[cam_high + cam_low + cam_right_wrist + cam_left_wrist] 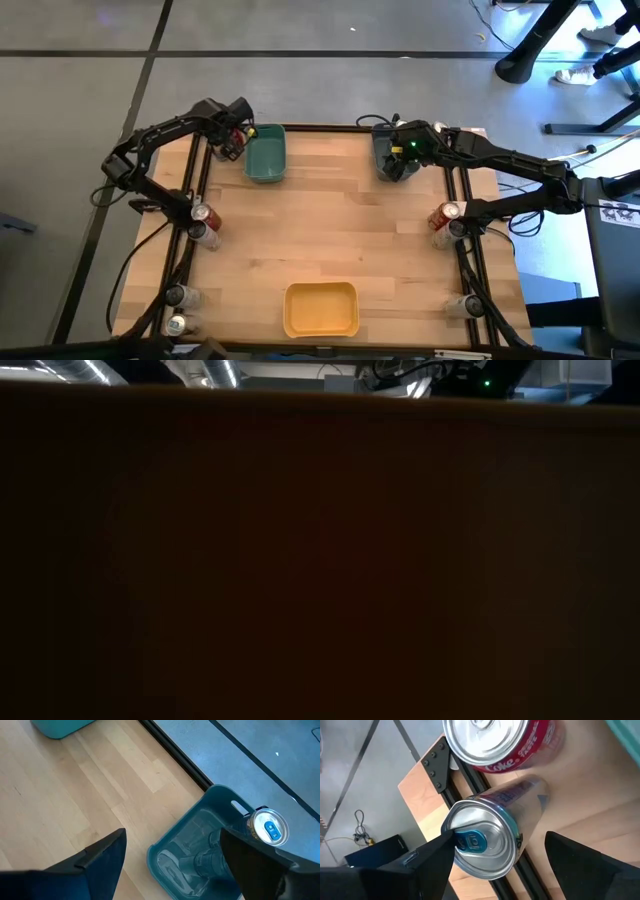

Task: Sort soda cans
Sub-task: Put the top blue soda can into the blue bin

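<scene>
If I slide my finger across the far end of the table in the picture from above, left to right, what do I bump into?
Left gripper by two cans → teal bin → bare wooden table → grey bin with the right gripper over it.

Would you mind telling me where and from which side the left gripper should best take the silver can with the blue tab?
Grip the silver can across the middle of its round body. It stands upright by the table's black rail, top end facing the open left gripper, so straddling it from that end seems best. The red can stands close beside it; keep the fingers off it.
</scene>
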Action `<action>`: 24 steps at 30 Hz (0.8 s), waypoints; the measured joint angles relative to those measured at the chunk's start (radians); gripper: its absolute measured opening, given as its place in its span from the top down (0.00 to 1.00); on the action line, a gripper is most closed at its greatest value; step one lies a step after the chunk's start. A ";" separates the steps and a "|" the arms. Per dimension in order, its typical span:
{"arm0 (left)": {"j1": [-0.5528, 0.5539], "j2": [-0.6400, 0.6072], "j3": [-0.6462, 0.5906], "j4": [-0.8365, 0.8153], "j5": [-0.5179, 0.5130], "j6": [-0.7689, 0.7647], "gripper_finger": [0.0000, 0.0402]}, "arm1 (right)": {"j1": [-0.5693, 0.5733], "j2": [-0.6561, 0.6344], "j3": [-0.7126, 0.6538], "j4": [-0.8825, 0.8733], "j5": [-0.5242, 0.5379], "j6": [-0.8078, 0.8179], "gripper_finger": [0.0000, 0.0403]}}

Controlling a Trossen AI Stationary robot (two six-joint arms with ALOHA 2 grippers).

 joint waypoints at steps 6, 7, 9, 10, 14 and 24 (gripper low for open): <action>-0.033 0.000 0.000 -0.011 0.001 0.000 0.27 | 0.000 0.000 0.000 0.000 -0.001 0.000 0.20; -0.038 0.000 0.000 -0.011 0.001 0.000 0.27 | 0.000 0.000 0.000 0.000 -0.001 0.000 0.20; -0.046 0.000 0.000 -0.016 0.002 0.000 0.27 | 0.000 0.000 0.000 0.000 -0.001 0.000 0.20; -0.051 0.000 0.000 -0.018 0.003 0.000 0.27 | 0.000 0.000 0.000 0.000 -0.001 0.000 0.20; -0.073 0.000 0.000 -0.027 0.013 -0.002 0.27 | 0.000 0.000 0.000 0.000 -0.002 0.000 0.20; -0.131 0.000 0.000 -0.045 0.016 -0.026 0.27 | 0.000 0.000 0.000 0.000 -0.002 0.000 0.20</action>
